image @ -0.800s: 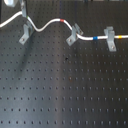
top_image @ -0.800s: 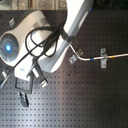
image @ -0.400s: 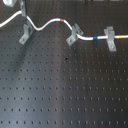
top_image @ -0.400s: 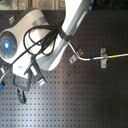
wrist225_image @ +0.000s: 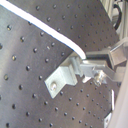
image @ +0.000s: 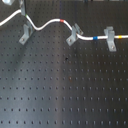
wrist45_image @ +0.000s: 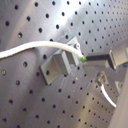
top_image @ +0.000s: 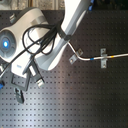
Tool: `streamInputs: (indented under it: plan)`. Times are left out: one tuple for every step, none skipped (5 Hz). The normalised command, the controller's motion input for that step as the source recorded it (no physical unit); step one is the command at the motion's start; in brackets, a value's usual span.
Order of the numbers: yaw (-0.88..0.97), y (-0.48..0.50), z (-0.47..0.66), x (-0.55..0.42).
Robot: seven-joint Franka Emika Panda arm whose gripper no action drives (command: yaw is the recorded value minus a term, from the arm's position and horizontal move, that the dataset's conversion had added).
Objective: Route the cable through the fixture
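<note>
**A:** Looking from the gripper (wrist225_image: 102, 60) outward in the second wrist view, can you see whether it holds anything?

**B:** No. A grey metal finger (wrist225_image: 116, 54) sits right beside the long thin white cable (wrist225_image: 50, 32), where the cord's visible run ends over a small grey metal bracket (wrist225_image: 62, 79). I can't tell if the jaws are clamped on the cord or standing apart.

**A:** And where does the cable run?

**B:** In the first exterior view, the cable (image: 47, 23) comes in from the upper left of the frame. It waves across the top of the black perforated board (image: 65, 85) and exits at the upper right.

**A:** Are there any containers?

**B:** None as such, only three grey brackets. The cord is not yet in the left one (image: 25, 34) but sits in the middle one (image: 74, 35) and the right one (image: 111, 41). The red band (image: 61, 21) lies between the first two, and the blue band (image: 96, 37) lies between the last two.

**A:** How should this step be done well?

**B:** I'd judge the cord should be kept low and lined up with the left bracket's slot. It should be tensioned gently so the other two brackets don't lose it.
</note>
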Motion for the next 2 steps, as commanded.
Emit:
streamInputs:
  plan:
    - [0.26,-0.041,0.26,-0.008]
    - [0.29,-0.009,0.22,-0.067]
